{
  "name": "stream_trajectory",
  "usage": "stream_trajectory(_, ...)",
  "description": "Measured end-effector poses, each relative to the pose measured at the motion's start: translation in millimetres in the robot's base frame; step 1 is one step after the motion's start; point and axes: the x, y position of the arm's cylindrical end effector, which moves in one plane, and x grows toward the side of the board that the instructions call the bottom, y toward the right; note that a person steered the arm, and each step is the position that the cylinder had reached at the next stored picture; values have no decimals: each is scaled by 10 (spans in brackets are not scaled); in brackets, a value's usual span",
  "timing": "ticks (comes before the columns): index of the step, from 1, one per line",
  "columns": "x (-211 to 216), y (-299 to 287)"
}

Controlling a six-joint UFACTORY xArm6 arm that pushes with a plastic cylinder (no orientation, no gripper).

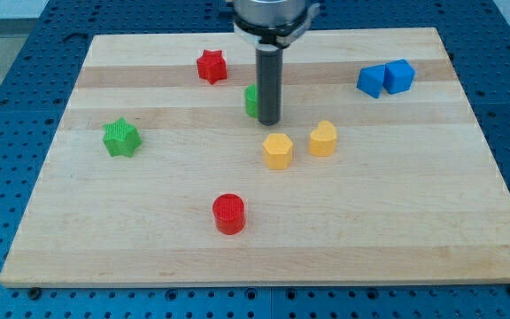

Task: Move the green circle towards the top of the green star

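The green circle (251, 100) sits near the board's top middle, mostly hidden behind my rod; only its left edge shows. My tip (268, 122) rests on the board right against the circle's right side. The green star (121, 137) lies far off at the view's left, slightly lower than the circle.
A red star (211, 66) lies up and left of the circle. Two yellow blocks (278, 151) (323, 139) lie just below my tip. A red cylinder (229, 213) is at bottom middle. Two blue blocks (372, 81) (399, 75) sit at top right. The wooden board (414, 221) ends on all sides.
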Motion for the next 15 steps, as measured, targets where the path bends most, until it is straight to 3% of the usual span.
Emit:
stream_trajectory(2,76,518)
stream_trajectory(3,-220,364)
stream_trajectory(5,-368,129)
stream_trajectory(12,-141,-969)
stream_trajectory(15,-682,-901)
